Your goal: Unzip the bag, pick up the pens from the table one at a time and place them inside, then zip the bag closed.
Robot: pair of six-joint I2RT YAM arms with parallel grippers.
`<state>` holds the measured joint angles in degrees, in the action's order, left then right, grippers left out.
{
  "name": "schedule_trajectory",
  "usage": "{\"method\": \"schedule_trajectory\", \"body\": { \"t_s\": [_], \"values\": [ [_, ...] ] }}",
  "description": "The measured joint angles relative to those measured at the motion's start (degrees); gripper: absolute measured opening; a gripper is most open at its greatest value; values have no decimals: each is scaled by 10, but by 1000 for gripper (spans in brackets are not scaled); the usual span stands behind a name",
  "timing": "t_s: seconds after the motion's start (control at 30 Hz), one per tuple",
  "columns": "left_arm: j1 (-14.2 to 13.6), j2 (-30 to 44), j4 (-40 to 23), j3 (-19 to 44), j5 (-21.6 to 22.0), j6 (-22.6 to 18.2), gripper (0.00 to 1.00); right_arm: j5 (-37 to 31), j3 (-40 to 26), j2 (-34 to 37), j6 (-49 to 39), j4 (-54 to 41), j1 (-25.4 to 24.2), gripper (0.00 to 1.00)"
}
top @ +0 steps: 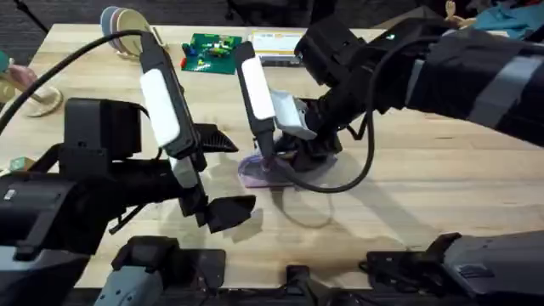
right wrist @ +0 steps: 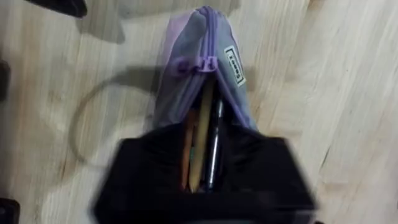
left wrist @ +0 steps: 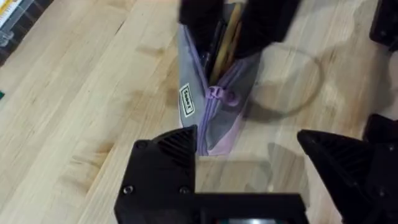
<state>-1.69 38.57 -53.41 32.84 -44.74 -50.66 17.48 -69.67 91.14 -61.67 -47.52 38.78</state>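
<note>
The right gripper sits down on the far end of the bag, near the middle of the table. In its own wrist view the dark fingers straddle the bag's open end, one on each side of the mouth, pressing against the fabric; whether they truly clamp it I cannot tell. Between them, inside the pouch, lie the pens: a yellow pen and a dark pen side by side, running lengthwise. The zipper pull stands partway along the bag, with the stretch beyond it closed and a small label on the grey side panel just beside it.

The left gripper hovers at about 8 o'clock from the bag in the overhead view, jaws spread wide apart and holding nothing. In its wrist view one black finger is just beside the bag's closed end, the other well off to the side.

Outward, at 12 o'clock from the bag, near the table's far edge, rest a green block set and a flat box. A stack of coloured bowls is at about 11 o'clock.
</note>
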Motion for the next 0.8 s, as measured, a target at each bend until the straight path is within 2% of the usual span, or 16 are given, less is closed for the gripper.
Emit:
{"method": "schedule_trajectory", "body": {
  "t_s": [0.13, 0.17, 0.4, 0.8],
  "values": [
    [0, 0, 0, 0, 0, 0, 993, 2, 0, 0, -1, 0, -3, 925],
    [0, 0, 0, 0, 0, 0, 992, 3, 0, 0, -3, 0, -4, 978],
    [0, 0, 0, 0, 0, 0, 993, 6, 0, -28, -3, -6, -15, 996],
    [0, 0, 0, 0, 0, 0, 993, 6, 1, -188, 35, -9, -42, 998]
  ]
}}
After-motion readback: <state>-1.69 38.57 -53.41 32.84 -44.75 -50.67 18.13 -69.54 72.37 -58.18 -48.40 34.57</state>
